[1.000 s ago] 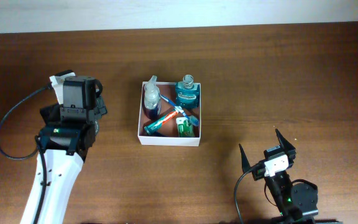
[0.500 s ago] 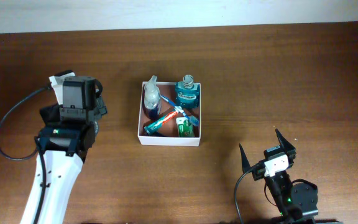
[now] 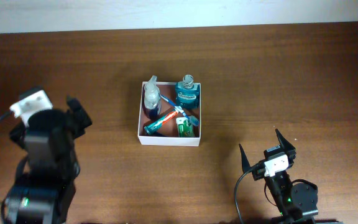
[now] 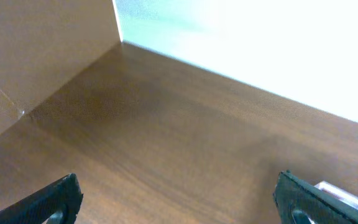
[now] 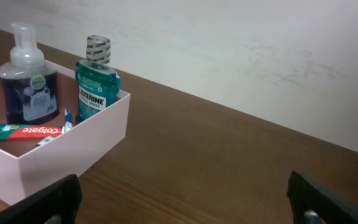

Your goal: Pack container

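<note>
The container (image 3: 168, 140) is a shallow square box with white walls and a reddish-brown inside, at the table's middle. In it are a clear pump bottle (image 3: 151, 99), a teal mouthwash bottle (image 3: 188, 92), a toothpaste tube (image 3: 162, 121) and a green item (image 3: 185, 127). The right wrist view shows the container (image 5: 61, 152) at left, with the pump bottle (image 5: 28, 87), the mouthwash (image 5: 97, 84) and the toothpaste (image 5: 23, 130). My left gripper (image 3: 55, 109) is open and empty, far left of the box, over bare wood (image 4: 179, 205). My right gripper (image 3: 261, 148) is open and empty at the front right (image 5: 188, 205).
The wooden table (image 3: 278, 74) ends at a pale wall along the back. In the left wrist view a brown panel (image 4: 42, 50) stands at the table's left end, and a small pale sliver (image 4: 340, 191) shows by the right finger.
My left arm has pulled back toward the front left, away from the container. The right arm and the items in the box have not moved.
</note>
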### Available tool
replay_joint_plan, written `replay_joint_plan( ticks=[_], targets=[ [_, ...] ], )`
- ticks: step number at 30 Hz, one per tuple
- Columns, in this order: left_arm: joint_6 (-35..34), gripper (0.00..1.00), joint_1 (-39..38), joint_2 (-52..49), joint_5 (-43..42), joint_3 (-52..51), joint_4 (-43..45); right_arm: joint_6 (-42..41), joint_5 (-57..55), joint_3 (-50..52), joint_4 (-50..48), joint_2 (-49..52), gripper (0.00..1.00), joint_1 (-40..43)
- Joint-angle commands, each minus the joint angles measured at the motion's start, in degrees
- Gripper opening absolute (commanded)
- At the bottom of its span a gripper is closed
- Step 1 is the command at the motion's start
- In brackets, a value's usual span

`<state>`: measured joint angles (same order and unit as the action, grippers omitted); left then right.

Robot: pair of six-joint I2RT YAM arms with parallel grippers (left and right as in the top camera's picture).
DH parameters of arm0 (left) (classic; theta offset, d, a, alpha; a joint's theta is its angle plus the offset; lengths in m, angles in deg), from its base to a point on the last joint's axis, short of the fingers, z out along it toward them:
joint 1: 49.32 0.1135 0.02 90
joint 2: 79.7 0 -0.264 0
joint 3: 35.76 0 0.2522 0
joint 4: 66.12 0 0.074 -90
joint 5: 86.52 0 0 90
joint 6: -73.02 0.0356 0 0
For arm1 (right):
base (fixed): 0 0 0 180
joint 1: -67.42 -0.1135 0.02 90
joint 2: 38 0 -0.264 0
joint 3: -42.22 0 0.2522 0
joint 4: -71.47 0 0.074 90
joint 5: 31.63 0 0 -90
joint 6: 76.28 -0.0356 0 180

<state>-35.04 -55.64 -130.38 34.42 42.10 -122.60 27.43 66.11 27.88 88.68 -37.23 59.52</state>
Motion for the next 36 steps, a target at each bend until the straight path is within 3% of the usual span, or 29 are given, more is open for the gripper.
replay_joint_plan(
  ticks=[1, 21, 31, 36],
  targets=[
    [-0.8, 0.99, 0.1, 5.5, 0.8, 0.6, -0.1, 0.0, -0.9, 0.3, 0.4, -0.5, 0.99, 0.5],
    [-0.8, 1.00, 3.3, 32.0, -8.5, -3.1, -20.7, 0.0, -0.9, 0.3, 0.4, -0.5, 0.99, 0.5],
    [-0.8, 0.99, 4.7, 40.2, -13.2, -15.8, -20.3, 0.0, -0.9, 0.3, 0.4, -0.5, 0.99, 0.5],
    [-0.8, 0.99, 4.7, 43.3, -13.6, -23.1, -15.6, 0.0, -0.9, 0.3, 0.4, -0.5, 0.99, 0.5]
  ],
)
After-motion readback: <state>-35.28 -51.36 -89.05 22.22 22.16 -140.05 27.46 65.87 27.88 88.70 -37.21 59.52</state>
